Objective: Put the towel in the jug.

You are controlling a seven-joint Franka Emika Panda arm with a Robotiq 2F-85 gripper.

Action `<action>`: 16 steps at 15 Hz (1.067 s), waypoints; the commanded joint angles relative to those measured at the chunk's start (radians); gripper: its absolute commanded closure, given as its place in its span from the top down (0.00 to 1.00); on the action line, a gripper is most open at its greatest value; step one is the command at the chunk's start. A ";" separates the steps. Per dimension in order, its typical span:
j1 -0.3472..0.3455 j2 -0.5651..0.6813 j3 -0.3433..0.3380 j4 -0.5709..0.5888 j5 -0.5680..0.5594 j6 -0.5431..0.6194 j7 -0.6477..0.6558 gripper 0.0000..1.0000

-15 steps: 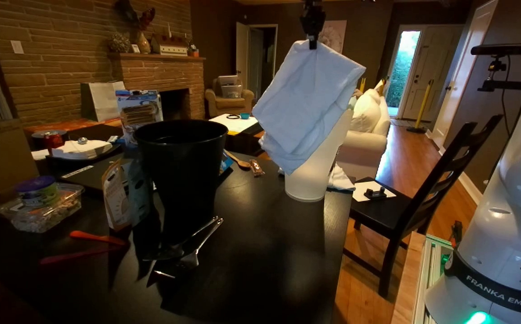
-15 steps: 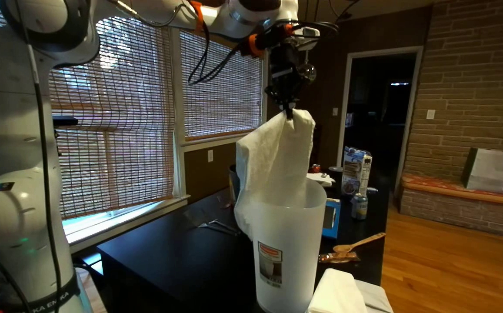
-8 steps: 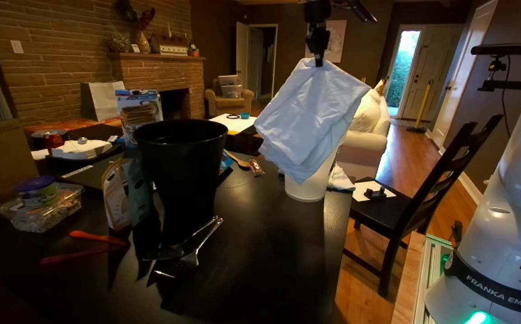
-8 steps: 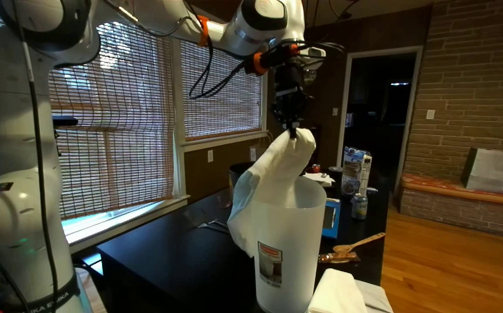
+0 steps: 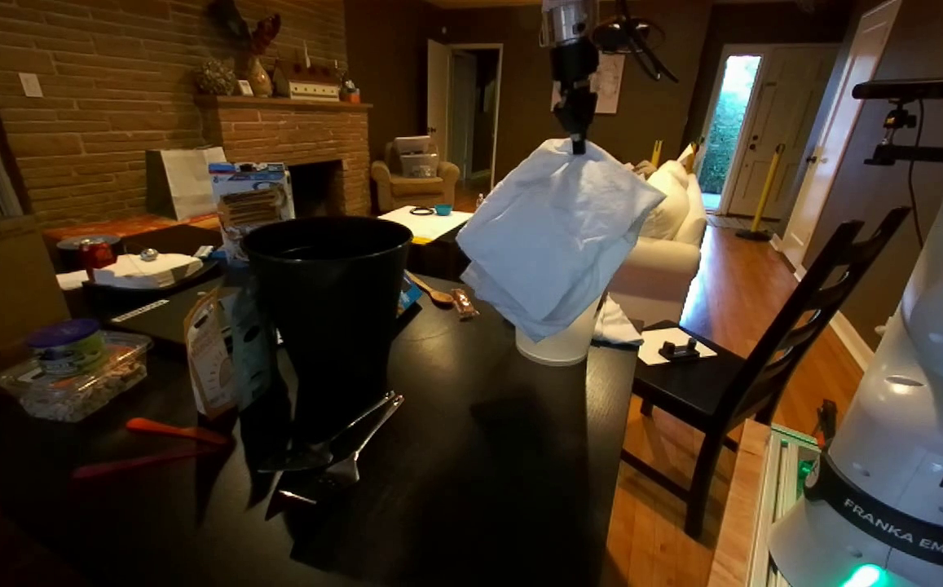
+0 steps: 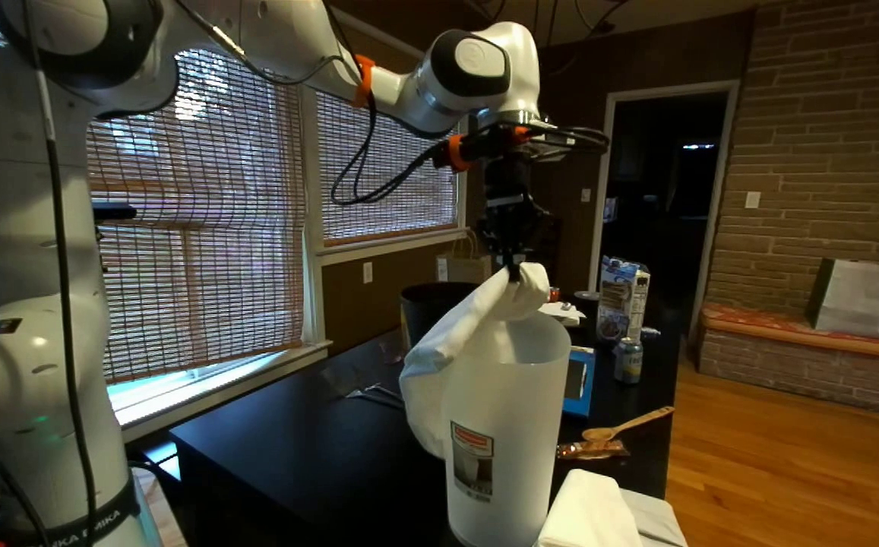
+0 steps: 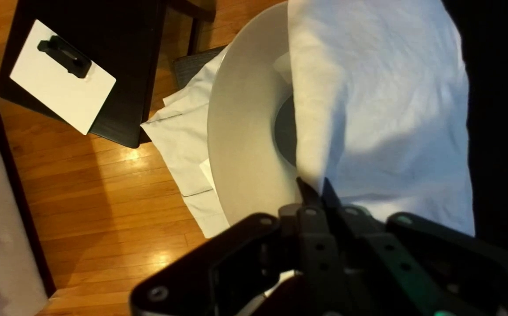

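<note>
The jug is a tall, translucent white container with a label, upright on the black table in both exterior views (image 5: 557, 349) (image 6: 511, 448). The wrist view looks down into its opening (image 7: 245, 118). The white towel (image 5: 561, 232) hangs from my gripper (image 5: 578, 148). In an exterior view the towel (image 6: 439, 365) drapes across the rim, its lower part hanging outside the wall. My gripper (image 6: 513, 275) is just above the opening, shut on the towel's top edge. In the wrist view the fingertips (image 7: 315, 186) pinch the towel (image 7: 390, 96), which covers the opening's right part.
A black bin (image 5: 328, 318) stands on the table, with metal utensils (image 5: 365, 440) in front of it. A folded white cloth (image 6: 591, 509) lies beside the jug. A wooden spoon (image 6: 629, 425) and a blue box (image 6: 582, 380) are nearby. A chair (image 5: 732, 375) stands past the table edge.
My gripper has moved down with the towel, closer to the jug's opening. The towel's lower part has sunk further down outside the wall. The jug has not moved.
</note>
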 commanded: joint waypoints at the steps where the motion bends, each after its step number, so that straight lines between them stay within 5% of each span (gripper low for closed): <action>1: -0.012 -0.003 -0.005 -0.061 -0.034 0.059 0.012 0.01; 16: -0.043 0.045 -0.028 -0.233 -0.031 0.296 0.014 0.01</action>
